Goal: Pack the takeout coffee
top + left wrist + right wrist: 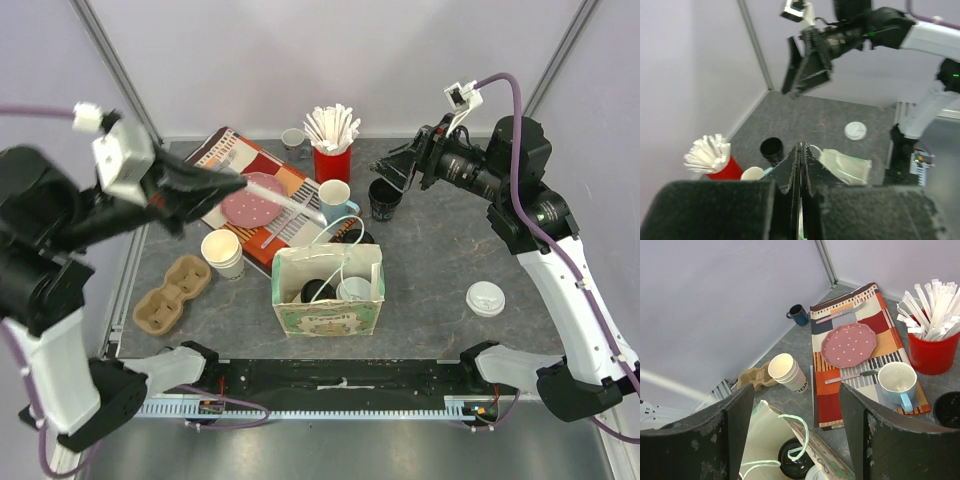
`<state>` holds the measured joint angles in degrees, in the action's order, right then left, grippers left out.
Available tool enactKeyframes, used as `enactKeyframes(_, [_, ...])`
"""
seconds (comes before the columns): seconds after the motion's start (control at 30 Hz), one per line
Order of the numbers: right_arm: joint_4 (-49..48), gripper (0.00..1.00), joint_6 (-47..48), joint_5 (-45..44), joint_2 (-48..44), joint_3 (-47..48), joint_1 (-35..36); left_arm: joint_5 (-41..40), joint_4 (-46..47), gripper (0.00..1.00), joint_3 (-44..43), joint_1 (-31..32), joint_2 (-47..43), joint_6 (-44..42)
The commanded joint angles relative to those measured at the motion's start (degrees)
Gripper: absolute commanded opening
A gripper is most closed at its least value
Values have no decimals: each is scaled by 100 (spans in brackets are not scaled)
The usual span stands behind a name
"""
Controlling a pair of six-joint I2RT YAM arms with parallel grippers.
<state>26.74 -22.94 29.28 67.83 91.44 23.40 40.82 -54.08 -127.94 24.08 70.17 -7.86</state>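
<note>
A paper bag (328, 292) with pale green handles stands at the table's front middle. Inside it are two cups: one with a black lid (317, 291) on the left, also in the right wrist view (797, 462), and one with a white lid (353, 290) on the right. My left gripper (237, 184) is shut on a thin white stick, raised over the striped mat at the left. In its own view the fingertips (800, 150) are pressed together. My right gripper (392, 166) is open and empty, held high at the back right, above the bag in its own view (795, 435).
A loose white lid (486, 298) lies at the right. A black cup (385, 198), a light-blue mug (335, 197), a red holder of white sticks (332, 150), a pink plate (254, 208) on a striped mat, stacked paper cups (223, 253) and a cardboard cup carrier (172, 292) surround the bag.
</note>
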Motion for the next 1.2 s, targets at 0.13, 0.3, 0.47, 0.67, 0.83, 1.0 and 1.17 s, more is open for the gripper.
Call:
enactKeyframes(0.13, [-169,76,-255,43,-95,208,-19,735,-410,2,1601,-17,-1145,707])
enactKeyframes(0.3, [-82,75,-290,-97,-332,190,-19,261,-60,2,2387,-17,-1296,426])
enactKeyframes(0.47, [111,75,-246,-212,-507,208,-19,-21,310,2,2730,-17,-1094,355])
enactKeyframes(0.67, [191,75,-176,-300,-587,155,-19,111,267,2,3089,-8,-987,198])
enactKeyframes(0.83, [191,76,-149,-291,-587,76,-19,67,416,2,4127,167,-1304,-268])
enactKeyframes(1.0, [182,76,-158,-309,-613,-38,-19,-399,407,2,4198,615,-1094,-585])
enactKeyframes(1.17, [191,76,-141,-317,-622,-47,-28,-425,451,14,4356,739,-970,-629])
